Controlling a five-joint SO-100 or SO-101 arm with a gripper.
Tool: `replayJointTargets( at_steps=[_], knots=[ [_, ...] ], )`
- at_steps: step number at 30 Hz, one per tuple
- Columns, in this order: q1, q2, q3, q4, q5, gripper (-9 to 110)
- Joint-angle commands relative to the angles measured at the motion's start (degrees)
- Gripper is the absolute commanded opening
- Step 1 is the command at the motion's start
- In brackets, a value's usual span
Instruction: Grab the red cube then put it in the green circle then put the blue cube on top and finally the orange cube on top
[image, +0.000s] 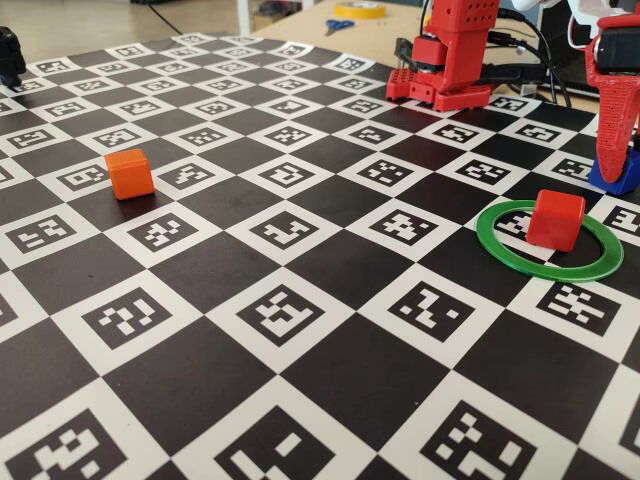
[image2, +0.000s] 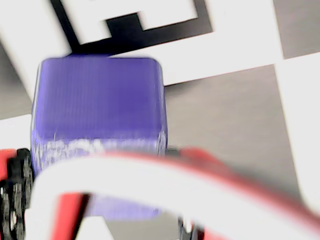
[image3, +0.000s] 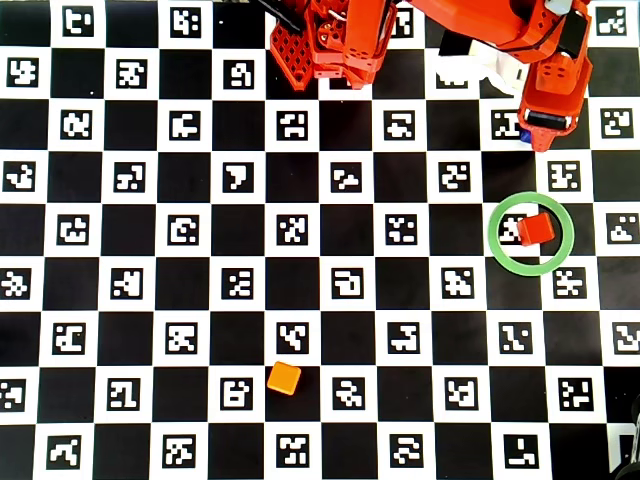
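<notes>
filling much of the left half of the wrist view, the blue cube (image2: 97, 135) sits right against the claw (image2: 100, 200), with red and white claw parts blurred across the bottom of the picture; it looks clamped between the fingers, though the blur leaves that uncertain. in the fixed view the blue cube (image: 615, 178) shows in good part at the tip of the claw (image: 612, 170), low over the bench (image: 300, 330) and just behind the green circle (image: 500, 250). the red cube (image: 556, 220) rests inside that ring, toward its far side, a little tilted. from overhead, the red cube (image3: 536, 229) lies within the green circle (image3: 500, 255), and the claw (image3: 540, 135) hangs just above the ring in the picture, apart from it. the orange cube (image3: 284, 378) stands alone on the checkered marker board, well apart from the ring, lower and to the left; in the fixed view the orange cube (image: 130, 173) is far to the left.
</notes>
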Motion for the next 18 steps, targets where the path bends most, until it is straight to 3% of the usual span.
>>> replayJointTargets(
  at_steps=[1, 18],
  knots=[
    [0.88, 8.26, -3.60, 2.72, -0.97, 14],
    [5.80, 15.03, -7.29, 19.60, -16.61, 13]
  ],
)
